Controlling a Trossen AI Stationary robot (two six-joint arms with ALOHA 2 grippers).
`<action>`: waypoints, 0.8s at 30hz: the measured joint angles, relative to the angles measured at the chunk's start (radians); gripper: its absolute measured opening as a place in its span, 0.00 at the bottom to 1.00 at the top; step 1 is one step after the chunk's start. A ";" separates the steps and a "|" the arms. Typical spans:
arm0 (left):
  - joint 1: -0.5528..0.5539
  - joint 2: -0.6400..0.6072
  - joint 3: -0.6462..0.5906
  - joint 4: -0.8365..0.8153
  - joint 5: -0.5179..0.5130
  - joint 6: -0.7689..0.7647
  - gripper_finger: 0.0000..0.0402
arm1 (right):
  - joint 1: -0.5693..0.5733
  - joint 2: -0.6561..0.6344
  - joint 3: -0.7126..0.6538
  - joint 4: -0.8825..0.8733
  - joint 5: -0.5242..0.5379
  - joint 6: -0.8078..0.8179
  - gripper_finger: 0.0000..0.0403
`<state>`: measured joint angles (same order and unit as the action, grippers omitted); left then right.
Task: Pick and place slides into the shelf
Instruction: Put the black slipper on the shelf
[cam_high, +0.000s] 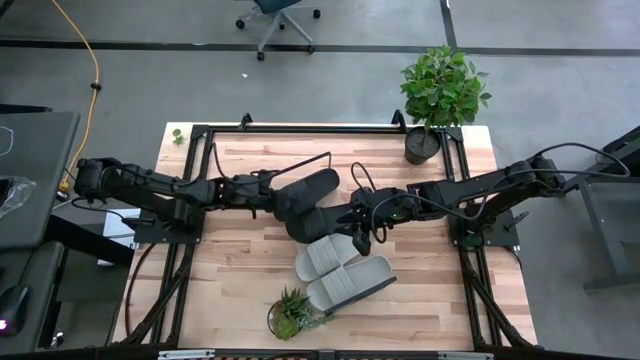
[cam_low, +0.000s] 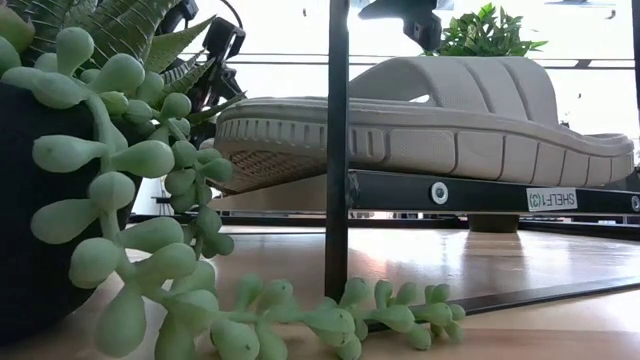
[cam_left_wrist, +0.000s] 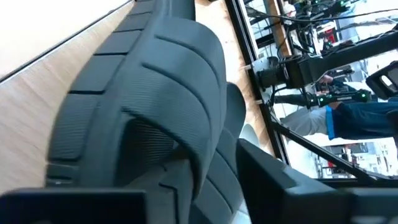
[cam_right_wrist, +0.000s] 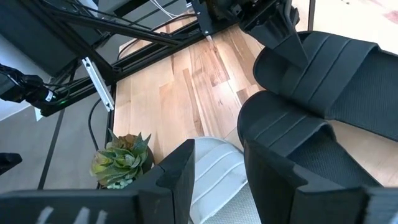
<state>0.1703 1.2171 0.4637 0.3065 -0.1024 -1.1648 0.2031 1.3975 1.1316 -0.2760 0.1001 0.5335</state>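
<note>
Two black slides lie side by side mid-table: one (cam_high: 312, 187) at my left gripper (cam_high: 272, 193), the other (cam_high: 318, 220) just nearer. My right gripper (cam_high: 358, 230) is open at that second slide's end. In the right wrist view its fingers (cam_right_wrist: 174, 174) stand apart over a grey slide (cam_right_wrist: 211, 168), one finger before the black slide (cam_right_wrist: 280, 134); whether they touch I cannot tell. Two grey slides (cam_high: 330, 256) (cam_high: 352, 283) lie side by side on the shelf; one (cam_low: 430, 120) rests sole-down above the shelf's black rail (cam_low: 480, 195). My left gripper is part open at the farther black slide at the end beside its strap (cam_right_wrist: 283, 53), coming level from the table's left, along the slide. Its fingers (cam_right_wrist: 277, 31) are opening at that end. The strap (cam_left_wrist: 168, 81) fills its own wrist view, hiding the contact there.
A succulent pot (cam_high: 292, 315) stands at the near edge, close to the grey slides, and fills the low view's left (cam_low: 110, 180). A leafy potted plant (cam_high: 438, 100) sits at the far right corner. My left arm's thin black cable runs behind the black slides.
</note>
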 joint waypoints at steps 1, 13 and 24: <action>0.000 0.000 0.000 -0.005 0.001 0.000 0.29 | 0.000 0.000 0.000 0.000 0.000 0.000 0.32; 0.000 -0.002 0.001 -0.045 0.028 0.061 0.52 | 0.000 0.000 0.000 0.000 -0.001 0.008 0.32; 0.000 -0.001 -0.001 -0.055 0.117 0.095 0.74 | 0.000 0.000 0.000 0.000 -0.002 0.008 0.32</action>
<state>0.1703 1.2163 0.4629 0.2511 0.0146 -1.0695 0.2031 1.3973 1.1316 -0.2756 0.0986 0.5415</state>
